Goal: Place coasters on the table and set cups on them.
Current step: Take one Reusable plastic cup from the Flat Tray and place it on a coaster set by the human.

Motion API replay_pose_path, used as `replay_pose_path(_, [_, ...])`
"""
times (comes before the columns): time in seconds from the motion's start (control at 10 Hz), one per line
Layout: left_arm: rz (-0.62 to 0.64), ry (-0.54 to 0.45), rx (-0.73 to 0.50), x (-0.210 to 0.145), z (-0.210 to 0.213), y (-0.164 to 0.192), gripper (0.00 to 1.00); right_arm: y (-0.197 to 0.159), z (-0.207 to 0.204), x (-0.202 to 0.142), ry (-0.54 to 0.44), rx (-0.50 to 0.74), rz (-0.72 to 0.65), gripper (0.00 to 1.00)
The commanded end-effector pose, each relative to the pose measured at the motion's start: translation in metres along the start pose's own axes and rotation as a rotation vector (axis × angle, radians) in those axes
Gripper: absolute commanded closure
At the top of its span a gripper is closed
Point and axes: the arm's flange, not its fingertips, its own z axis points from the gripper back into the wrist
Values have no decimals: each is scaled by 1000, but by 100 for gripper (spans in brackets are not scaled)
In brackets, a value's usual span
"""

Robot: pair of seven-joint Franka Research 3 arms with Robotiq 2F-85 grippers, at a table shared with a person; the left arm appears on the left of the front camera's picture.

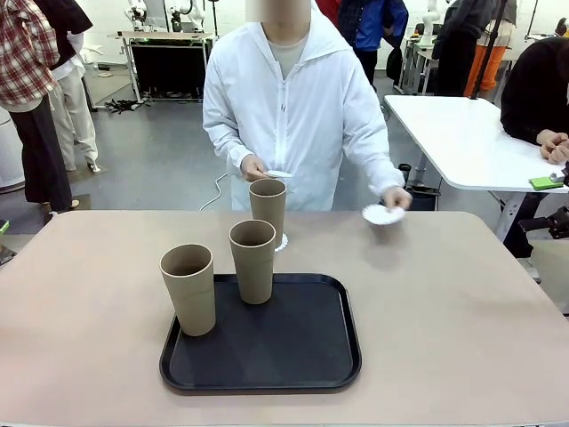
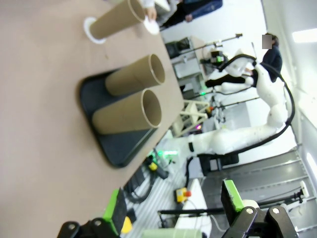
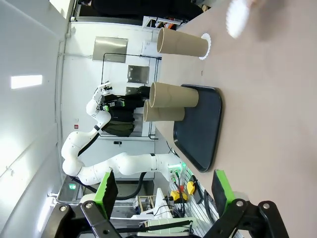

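cups (image 1: 253, 262) on tray (image 1: 293, 347); left gripper (image 2: 173, 203), right gripper (image 3: 163, 191) wide, empty.
i judge cups light, stiff: pinch mid-wall.

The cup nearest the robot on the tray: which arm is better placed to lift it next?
Probably the left. That cup stands at the tray's left edge, on the left arm's side, and the left tool is open.

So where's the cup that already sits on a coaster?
In the front view, that cup stands on its coaster just past the far edge of the black tray, in front of the person.
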Motion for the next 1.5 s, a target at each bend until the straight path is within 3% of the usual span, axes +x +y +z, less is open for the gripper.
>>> replay_pose_path(0.0, [-5, -6, -6, -1, 1, -2, 0, -1, 0, 1, -3, -4, -6, 0])
replay_pose_path(1.4, [-5, -6, -6, -1, 1, -2, 0, -1, 0, 1, -3, -4, -6, 0])
